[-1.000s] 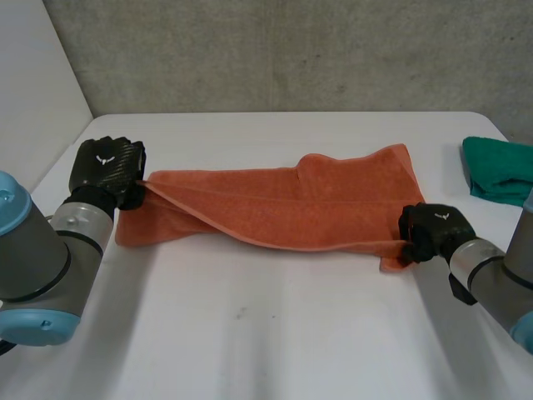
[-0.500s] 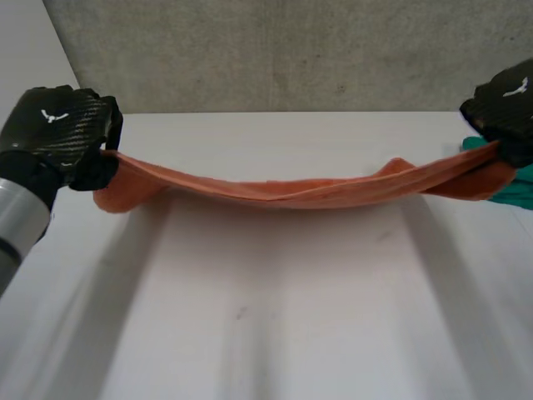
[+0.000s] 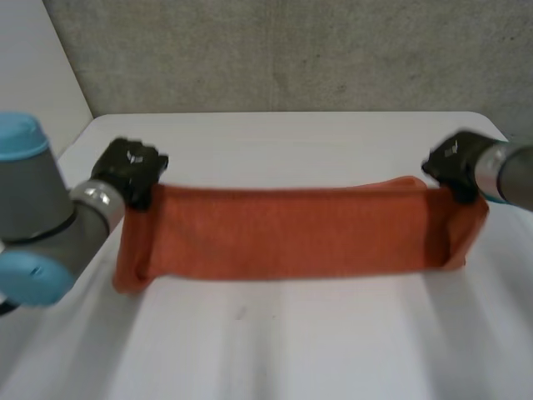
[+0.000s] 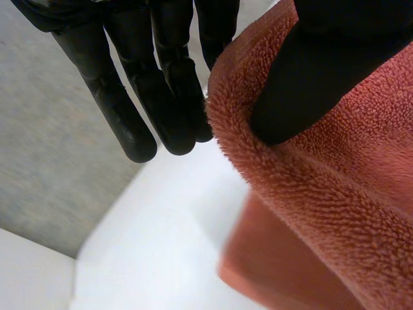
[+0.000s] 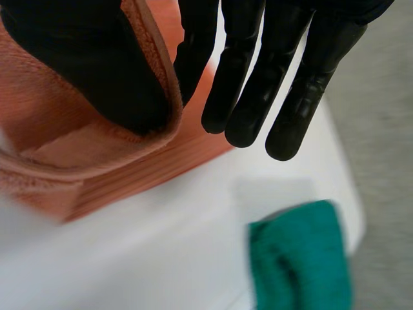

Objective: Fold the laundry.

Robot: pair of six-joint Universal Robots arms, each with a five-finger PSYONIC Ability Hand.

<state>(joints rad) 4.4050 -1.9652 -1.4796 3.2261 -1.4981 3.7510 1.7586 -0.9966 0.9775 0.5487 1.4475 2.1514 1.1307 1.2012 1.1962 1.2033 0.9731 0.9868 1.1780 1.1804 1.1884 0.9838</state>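
An orange towel (image 3: 291, 233) hangs stretched in a long band between my two hands, its lower edge down at the white table (image 3: 275, 342). My left hand (image 3: 129, 171) holds the towel's upper left corner. In the left wrist view the thumb (image 4: 322, 64) presses the towel (image 4: 322, 213) against the straight fingers (image 4: 161, 84). My right hand (image 3: 454, 167) holds the upper right corner. In the right wrist view its thumb (image 5: 84, 64) pinches the towel's hem (image 5: 77, 161) against the fingers (image 5: 258, 77).
A folded green cloth (image 5: 300, 258) lies on the table beyond my right hand's fingertips, near the table's right edge. A grey wall (image 3: 291, 50) stands behind the table's far edge.
Both hands picked the towel up off the table by its ends and raised it; since then they have lowered and the towel now hangs as a taut flat band.
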